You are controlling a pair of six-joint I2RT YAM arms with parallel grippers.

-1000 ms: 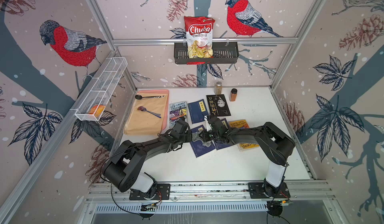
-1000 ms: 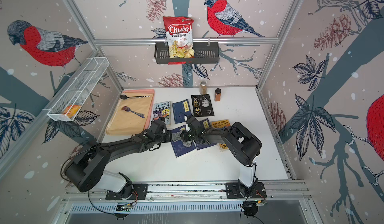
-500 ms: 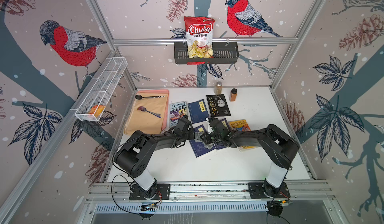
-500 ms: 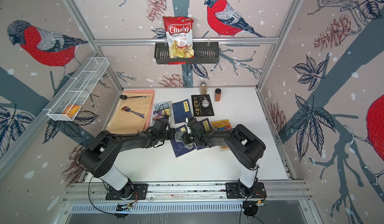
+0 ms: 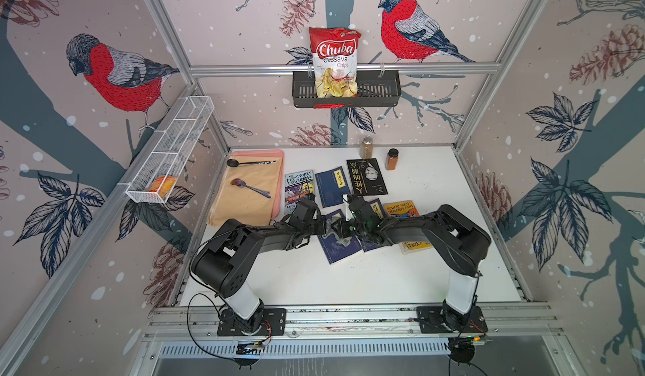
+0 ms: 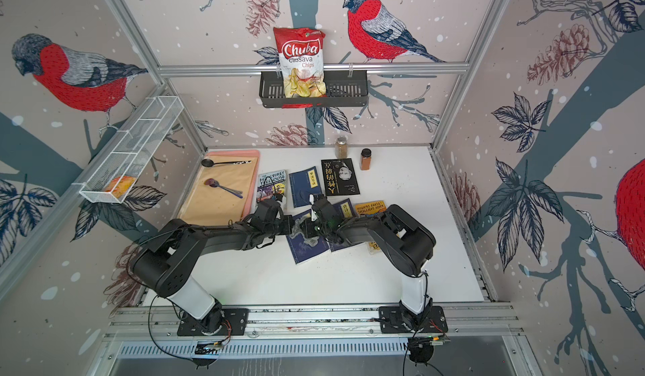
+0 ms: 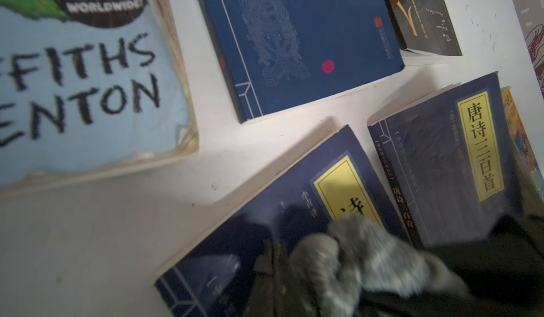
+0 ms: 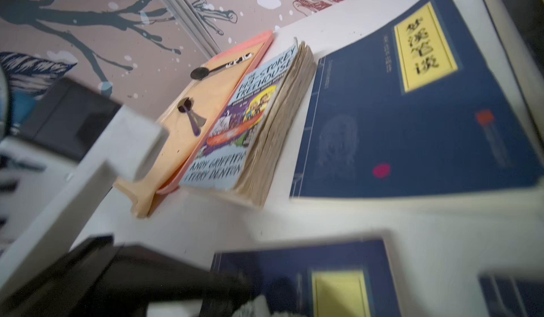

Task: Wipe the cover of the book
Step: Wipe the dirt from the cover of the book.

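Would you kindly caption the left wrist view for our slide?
A grey cloth rests on a navy book, other books lying around.

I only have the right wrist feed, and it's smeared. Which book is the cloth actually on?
Observer: The grey cloth lies on the tilted blue book nearest the arm bases, covering the lower end of its yellow label.
Operator: Where's the left gripper?
Observer: The left gripper is shut, with its tip over that same cover, right beside the cloth.
Operator: Is anything lying under my arm?
Observer: Yes. An orange book lies flat on the table, and the right arm crosses above its middle.
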